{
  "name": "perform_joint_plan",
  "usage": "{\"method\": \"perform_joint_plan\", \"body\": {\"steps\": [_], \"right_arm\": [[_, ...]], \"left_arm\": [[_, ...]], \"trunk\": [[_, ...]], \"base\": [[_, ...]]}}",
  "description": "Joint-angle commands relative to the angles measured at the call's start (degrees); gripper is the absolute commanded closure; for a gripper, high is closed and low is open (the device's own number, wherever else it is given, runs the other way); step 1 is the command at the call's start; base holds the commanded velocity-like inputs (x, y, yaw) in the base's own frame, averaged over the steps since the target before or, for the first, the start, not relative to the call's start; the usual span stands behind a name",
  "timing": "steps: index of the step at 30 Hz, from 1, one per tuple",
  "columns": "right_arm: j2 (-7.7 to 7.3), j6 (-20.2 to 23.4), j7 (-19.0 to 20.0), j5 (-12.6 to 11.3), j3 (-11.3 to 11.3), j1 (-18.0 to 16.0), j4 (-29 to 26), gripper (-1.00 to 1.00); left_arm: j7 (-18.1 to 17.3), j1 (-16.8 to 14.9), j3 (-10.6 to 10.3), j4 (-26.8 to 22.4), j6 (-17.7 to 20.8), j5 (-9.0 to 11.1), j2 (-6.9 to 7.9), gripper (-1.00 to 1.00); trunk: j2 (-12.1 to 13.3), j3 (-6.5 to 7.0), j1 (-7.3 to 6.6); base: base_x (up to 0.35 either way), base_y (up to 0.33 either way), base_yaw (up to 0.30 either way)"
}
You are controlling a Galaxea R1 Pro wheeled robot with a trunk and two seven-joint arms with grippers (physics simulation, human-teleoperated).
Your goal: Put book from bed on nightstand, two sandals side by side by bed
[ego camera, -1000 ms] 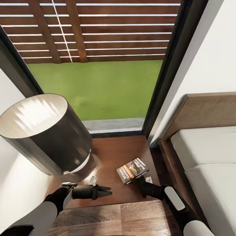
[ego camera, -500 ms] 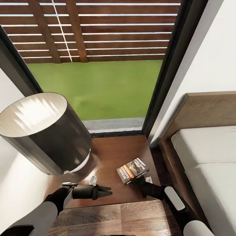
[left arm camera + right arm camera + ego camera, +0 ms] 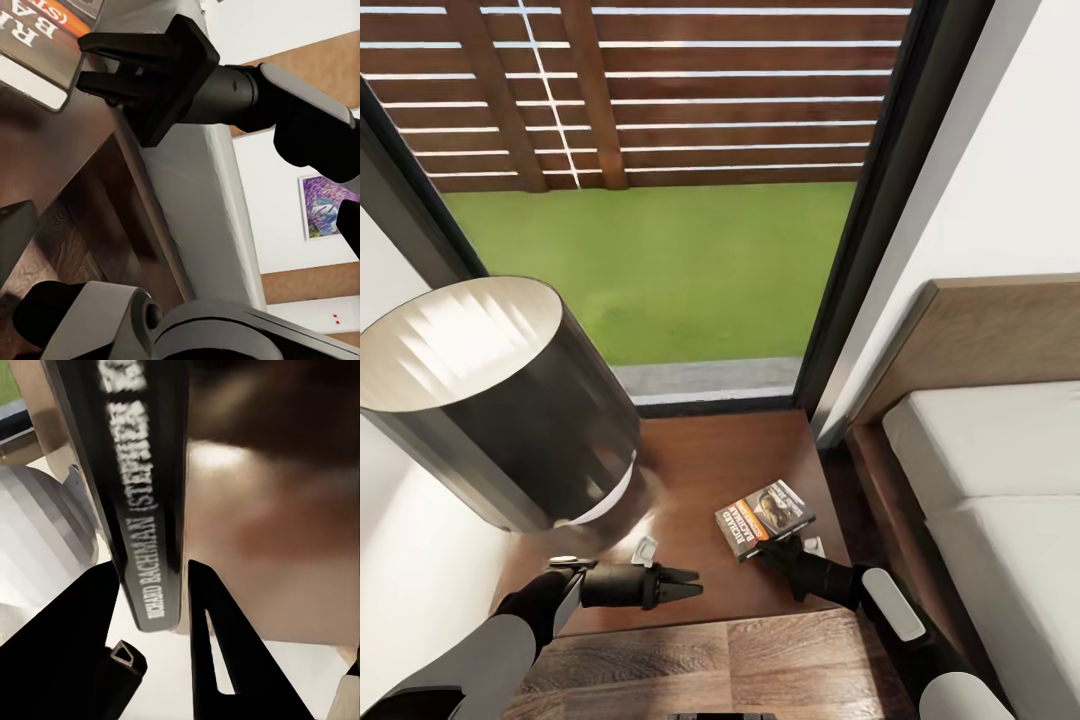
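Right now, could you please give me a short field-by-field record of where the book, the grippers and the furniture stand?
book: over the nightstand, near its bed-side edge; its spine sits between the right fingers
right gripper: shut on the book
left gripper: over the nightstand's front edge, holding nothing
nightstand: under the window, also bears a lamp
bed: right of the nightstand

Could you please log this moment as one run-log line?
right gripper: shut on book | book: over nightstand, beside lamp | left gripper: empty, hovering
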Motion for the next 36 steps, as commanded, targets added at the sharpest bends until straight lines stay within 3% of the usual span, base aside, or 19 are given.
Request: {"method": "perform_joint_plan", "body": {"steps": [1, 19, 20, 36], "right_arm": [[-0.05, -0.1, 0.2, 2.0, 0.1, 0.0, 0.1, 1.0], [-0.05, -0.1, 0.2, 2.0, 0.1, 0.0, 0.0, 1.0], [-0.05, -0.1, 0.2, 2.0, 0.1, 0.0, 0.0, -1.0], [-0.05, -0.1, 0.2, 2.0, 0.1, 0.0, 0.0, -1.0]], "left_arm": [[-0.2, 0.0, 0.1, 0.0, 0.6, -0.1, -0.01, -1.0], [-0.2, 0.0, 0.2, 0.0, 0.6, -0.1, -0.01, -1.0], [-0.2, 0.0, 0.2, 0.0, 0.6, -0.1, -0.01, -1.0], [-0.2, 0.0, 0.2, 0.0, 0.6, -0.1, 0.0, -1.0]], "trunk": [[-0.4, -0.22, 0.23], [-0.4, -0.22, 0.23], [-0.4, -0.22, 0.23], [-0.4, -0.22, 0.23]], "base": [[0.0, 0.0, 0.0], [0.0, 0.0, 0.0], [0.0, 0.0, 0.0], [0.0, 0.0, 0.0]]}}
